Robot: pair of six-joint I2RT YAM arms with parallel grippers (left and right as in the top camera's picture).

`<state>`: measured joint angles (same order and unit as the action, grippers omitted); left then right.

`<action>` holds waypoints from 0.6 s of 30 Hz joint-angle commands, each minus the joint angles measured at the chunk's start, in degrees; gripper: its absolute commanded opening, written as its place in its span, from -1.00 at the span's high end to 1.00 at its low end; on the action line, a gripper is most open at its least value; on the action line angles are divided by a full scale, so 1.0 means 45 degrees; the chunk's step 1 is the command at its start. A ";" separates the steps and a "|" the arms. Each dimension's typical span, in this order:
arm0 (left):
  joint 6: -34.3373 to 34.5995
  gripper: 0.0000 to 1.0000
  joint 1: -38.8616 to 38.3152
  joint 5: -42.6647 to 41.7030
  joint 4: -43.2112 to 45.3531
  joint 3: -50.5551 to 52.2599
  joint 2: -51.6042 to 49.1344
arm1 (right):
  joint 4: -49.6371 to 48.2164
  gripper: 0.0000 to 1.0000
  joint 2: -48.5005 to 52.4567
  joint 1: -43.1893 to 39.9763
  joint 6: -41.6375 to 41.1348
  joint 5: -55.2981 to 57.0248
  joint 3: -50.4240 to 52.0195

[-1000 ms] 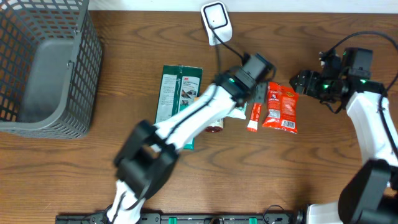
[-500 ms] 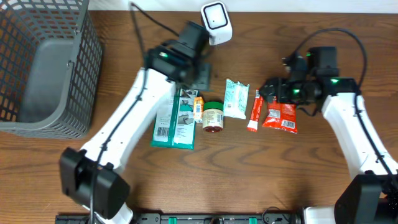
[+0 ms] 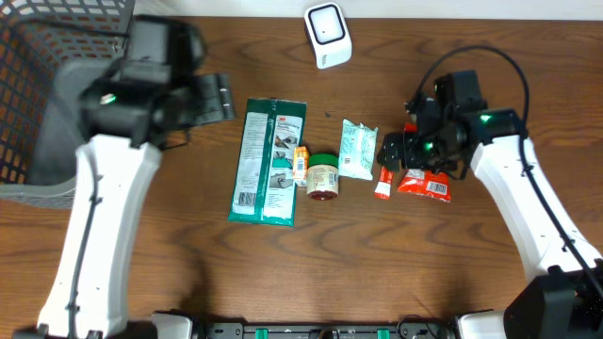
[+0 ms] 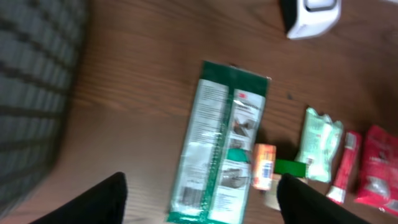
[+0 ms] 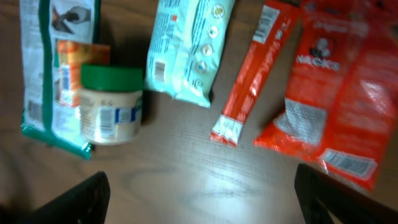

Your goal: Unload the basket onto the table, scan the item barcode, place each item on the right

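Observation:
The white barcode scanner [image 3: 327, 34] stands at the table's back centre. A row of items lies in front of it: a long green package [image 3: 268, 160], a small orange box [image 3: 300, 163], a green-lidded jar [image 3: 323, 177], a mint pouch [image 3: 357, 149], a red stick packet [image 3: 383, 181] and a red pouch [image 3: 429, 181]. My left gripper [image 3: 215, 97] hovers open and empty left of the green package [image 4: 221, 149]. Open too, my right gripper [image 3: 389, 151] hangs over the red stick packet [image 5: 249, 78] and beside the red pouch [image 5: 339, 87], holding nothing.
A grey wire basket [image 3: 66, 104] fills the back left corner, close behind my left arm. No cable runs from the scanner. Bare wood lies along the front half of the table [image 3: 377, 264].
My left arm has swung from the table's middle far to the left, toward the basket, and its jaws have widened. My right gripper has shifted left, over the red packets.

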<state>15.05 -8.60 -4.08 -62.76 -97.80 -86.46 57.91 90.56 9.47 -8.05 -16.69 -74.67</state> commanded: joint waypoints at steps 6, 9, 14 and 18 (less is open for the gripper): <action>-0.0092 -0.64 0.0656 0.0063 -0.0141 -0.0010 0.0136 | 0.2628 -0.92 -0.0053 -0.0112 -0.0398 0.1404 -0.2458; -0.0092 -0.64 0.0661 0.0063 -0.0141 -0.0010 0.0136 | 0.2905 -0.95 -0.0049 -0.0515 -0.0398 0.1404 -0.2463; -0.0092 -0.65 0.0656 0.0063 -0.0141 -0.0010 0.0136 | 0.3045 -0.98 -0.0029 -0.1768 -0.0340 0.1360 -0.2453; -0.0092 -0.65 0.0656 0.0063 -0.0141 -0.0010 0.0136 | 0.3220 -0.98 -0.0029 -0.2501 -0.0340 0.1365 -0.2453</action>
<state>14.96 -5.82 -3.95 -63.09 -97.80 -85.60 71.72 90.59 0.25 -9.02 -11.00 -84.68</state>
